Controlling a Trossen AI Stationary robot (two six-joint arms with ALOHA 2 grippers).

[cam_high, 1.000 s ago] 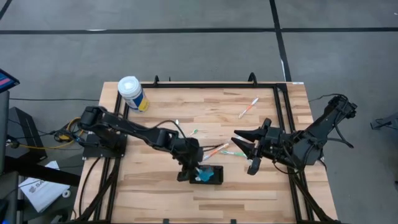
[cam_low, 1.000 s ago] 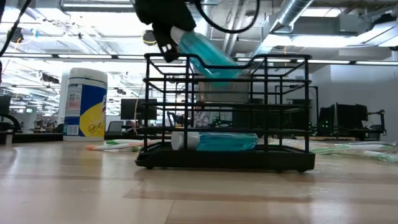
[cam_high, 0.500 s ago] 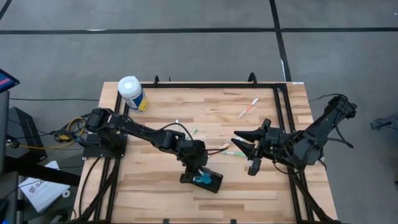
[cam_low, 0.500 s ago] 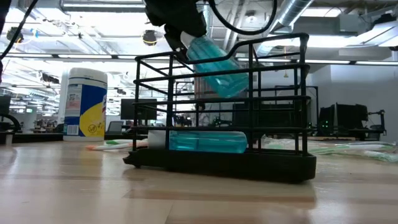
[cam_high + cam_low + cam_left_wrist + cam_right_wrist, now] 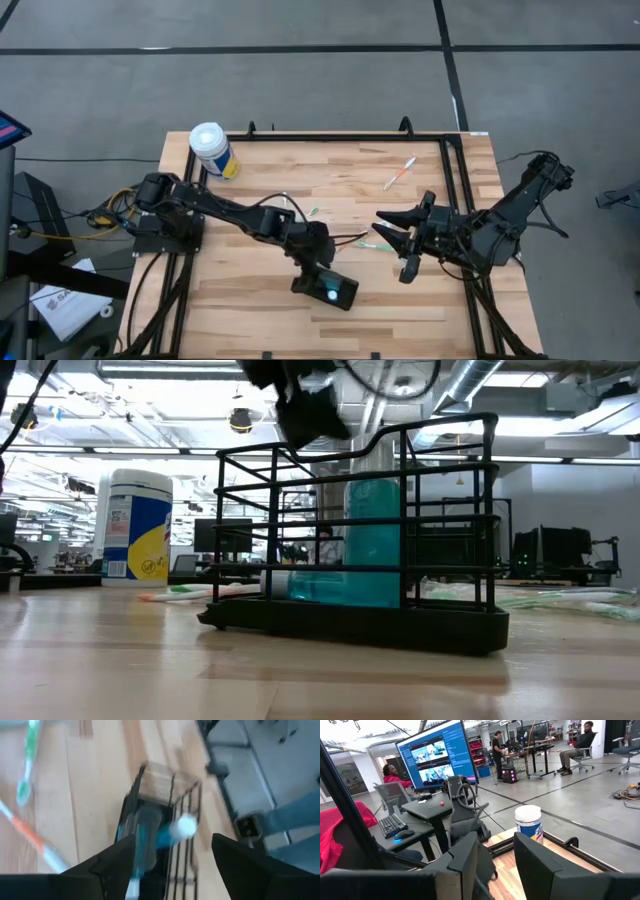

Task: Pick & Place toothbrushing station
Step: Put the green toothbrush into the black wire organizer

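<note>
Behind the toothbrushing station (image 5: 355, 540), canister (image 5: 135, 525)

A white-lidded canister (image 5: 213, 150) with a blue-yellow label is parked at the upper left corner of the wooden table (image 5: 260, 320). Loose toothbrushes are scattered around: one (image 5: 400, 172) upper right, a green one (image 5: 372, 245) near the middle.

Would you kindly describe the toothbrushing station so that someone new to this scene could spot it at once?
On the wooden table, look near the front edge, just below the left gripper. The toothbrushing station is a small black wire rack holding teal bottles. Unlike the loose toothbrushes lying flat and the white-lidded canister at the far corner, it is a dark open cage.
</note>
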